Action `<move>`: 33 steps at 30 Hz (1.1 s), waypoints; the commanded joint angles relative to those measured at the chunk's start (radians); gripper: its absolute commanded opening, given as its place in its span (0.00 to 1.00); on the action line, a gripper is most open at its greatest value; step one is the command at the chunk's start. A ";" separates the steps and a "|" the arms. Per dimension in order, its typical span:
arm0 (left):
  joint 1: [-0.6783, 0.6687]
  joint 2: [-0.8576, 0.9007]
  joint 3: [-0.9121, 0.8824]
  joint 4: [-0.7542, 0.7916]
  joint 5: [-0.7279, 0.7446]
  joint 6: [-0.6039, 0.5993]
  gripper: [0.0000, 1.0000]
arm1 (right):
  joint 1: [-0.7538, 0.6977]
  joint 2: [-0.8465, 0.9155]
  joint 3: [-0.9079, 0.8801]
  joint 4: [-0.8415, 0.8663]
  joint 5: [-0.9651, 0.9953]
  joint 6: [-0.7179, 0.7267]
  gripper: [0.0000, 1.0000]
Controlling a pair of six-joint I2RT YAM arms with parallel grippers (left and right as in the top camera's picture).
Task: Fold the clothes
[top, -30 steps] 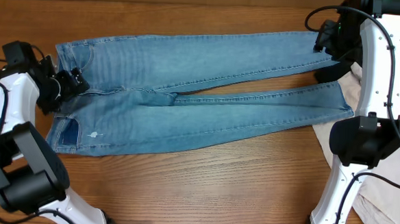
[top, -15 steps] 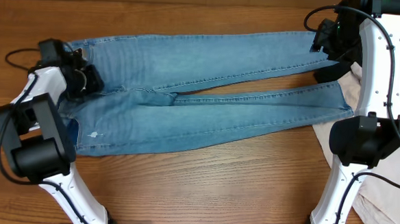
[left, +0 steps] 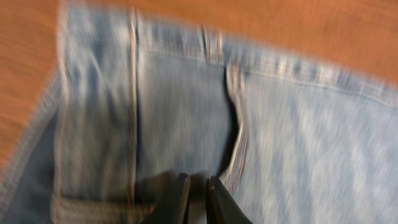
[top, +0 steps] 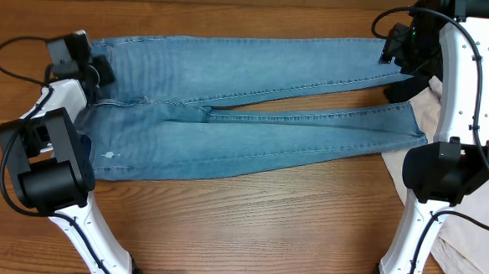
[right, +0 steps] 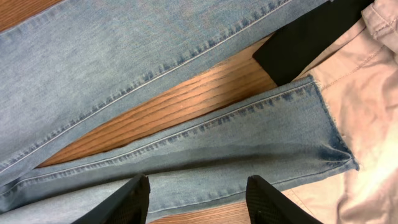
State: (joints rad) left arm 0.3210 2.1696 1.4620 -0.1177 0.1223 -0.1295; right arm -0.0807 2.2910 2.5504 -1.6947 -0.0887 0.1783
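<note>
Wood of a warm brown colour makes the table [top: 248, 229], and the jeans [top: 229, 111] lie flat over its far half. The waist is at the left and the two legs run to the right. The legs open in a narrow V, with a strip of bare wood between them, so I judge that the spreading step is almost finished and no fold has been made yet.

At the right edge a beige garment [top: 465, 249] lies in a heap. The frayed hem of the near leg lies over its edge. A black garment [right: 311, 40] shows between the two hems; neither of these belongs to the fold.

The left gripper [left: 196, 190] is at the far-left corner of the waist. Its jaws are narrow, and they seem to pinch the denim just below the waistband, though the wrist view is blurred. I judge that it holds there to pull the waist straight.

The right gripper [right: 199, 199] hangs over the near leg, a little left of the hem. Its jaws are wide apart and hold nothing – a good position to come down and take the leg end. One risk is that it catches the beige cloth together with the hem.
</note>
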 commanded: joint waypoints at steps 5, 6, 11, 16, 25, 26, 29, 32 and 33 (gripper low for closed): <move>0.002 0.005 0.298 -0.433 -0.018 -0.012 0.43 | -0.004 -0.013 0.016 0.001 0.002 -0.026 0.55; 0.002 0.000 0.346 -0.553 -0.018 -0.012 0.49 | -0.006 -0.013 0.016 0.001 0.001 -0.026 0.58; 0.001 -0.006 0.463 -1.006 -0.022 -0.013 0.52 | -0.015 -0.013 0.016 0.001 0.000 -0.025 0.59; 0.000 -0.003 0.377 -1.052 -0.029 -0.025 0.42 | -0.015 -0.013 0.016 0.001 -0.003 -0.025 0.59; 0.000 0.018 0.123 -0.681 -0.031 -0.025 0.37 | -0.015 -0.013 0.016 0.001 -0.003 -0.025 0.59; 0.000 0.018 0.103 -0.650 -0.034 -0.025 0.38 | -0.015 -0.013 0.016 0.001 -0.003 -0.025 0.59; 0.002 0.018 0.049 -0.479 -0.059 -0.005 0.50 | -0.015 -0.013 0.016 0.001 -0.003 -0.025 0.59; 0.009 0.018 0.045 -0.349 -0.054 0.059 0.49 | -0.015 -0.013 0.016 0.001 -0.003 -0.025 0.59; 0.013 0.018 0.046 -0.312 -0.055 0.062 0.49 | -0.015 -0.013 0.016 0.001 -0.003 -0.025 0.59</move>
State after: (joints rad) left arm 0.3210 2.1651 1.5276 -0.5014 0.0975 -0.1284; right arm -0.0917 2.2906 2.5504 -1.6951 -0.0895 0.1566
